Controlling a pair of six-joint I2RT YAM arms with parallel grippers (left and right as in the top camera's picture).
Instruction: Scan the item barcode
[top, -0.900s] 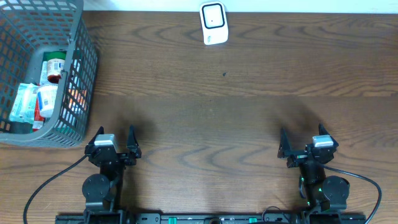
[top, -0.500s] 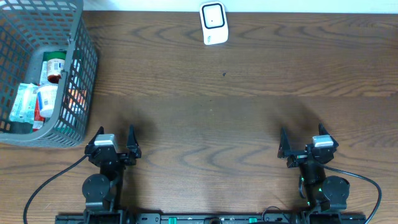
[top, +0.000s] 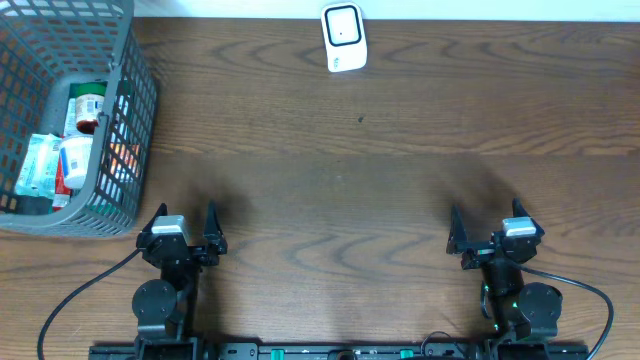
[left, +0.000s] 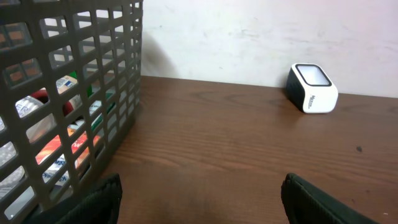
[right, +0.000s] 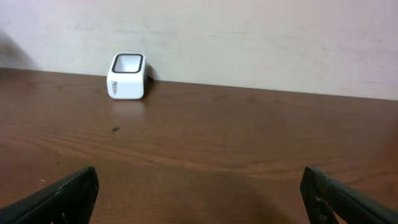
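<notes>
Left pincer: jaws wide apart, nothing between them, well above the table at its near edge. On its own camera, only the 2 dark fingertips at the bottom corners, bare wood in the gap.

Right pincer: likewise spread wide and empty, just as high at the same near edge, well apart from the left pincer. On its wrist view, 2 fingertips at the bottom corners, bare wood between.

Basket: grey mesh, ahead of the left pincer and off to its left, near but not touching. Far to the left of the right pincer. In the left wrist view, mesh wall across the whole left side of the frame, coloured packaging glimpsed through the holes.

Items: all inside the basket, ahead and left of the left pincer, none in either pincer. Among them, white packets with blue and red print on the side nearer the pincer, and a green-labelled container farther back with something red beside it. Something orange visible through the mesh on the wall facing right. Barcodes too small to make out.

Scanner: white box with a dark window, at the far edge by the wall, well ahead of both pincers. Ahead and to the right from the left pincer, ahead and to the left from the right pincer. Touching nothing but the table.
</notes>
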